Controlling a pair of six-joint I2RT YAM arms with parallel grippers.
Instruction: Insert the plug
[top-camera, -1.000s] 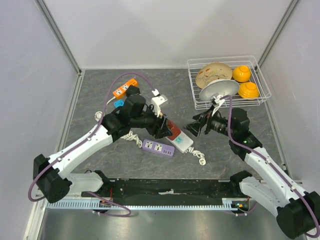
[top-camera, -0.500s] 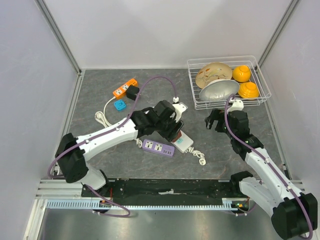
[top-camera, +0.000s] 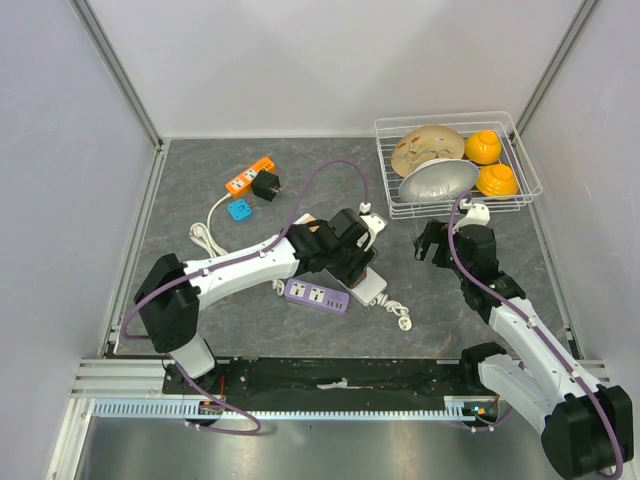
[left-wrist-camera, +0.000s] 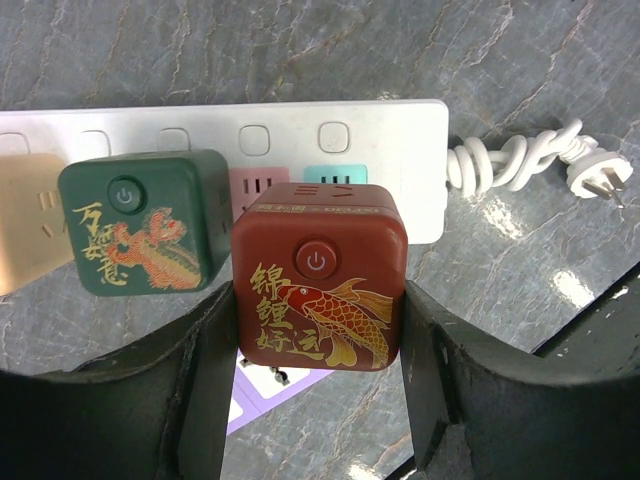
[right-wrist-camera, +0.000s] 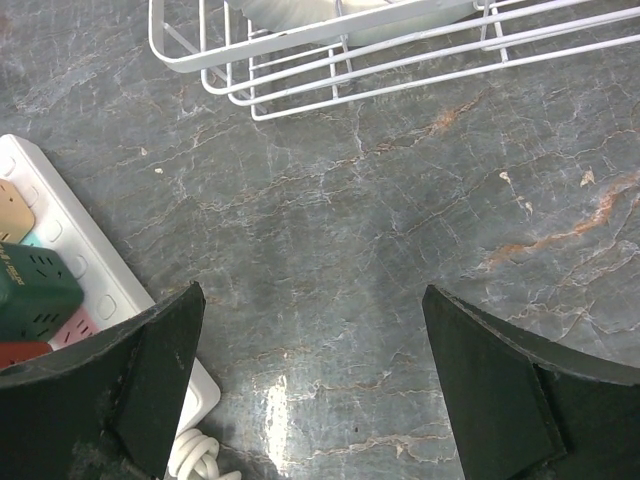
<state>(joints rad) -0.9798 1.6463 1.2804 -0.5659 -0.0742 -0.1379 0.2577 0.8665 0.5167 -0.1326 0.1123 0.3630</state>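
Left gripper (left-wrist-camera: 318, 340) is half-closed on the red cube plug (left-wrist-camera: 320, 270), which sits over the white power strip (left-wrist-camera: 380, 130), just beside the green cube (left-wrist-camera: 140, 220) — hold it square and press straight down. Right gripper (right-wrist-camera: 310, 370) is wide open — empty.

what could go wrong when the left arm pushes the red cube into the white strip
1. The red cube, held in the left gripper, sits close beside the green cube; a sideways drift could catch it and tilt the plug.
2. Its prongs are hidden, so they may miss the slots of the white strip.
3. The right gripper hangs open off the strip, so nothing steadies it; a push might slide it.
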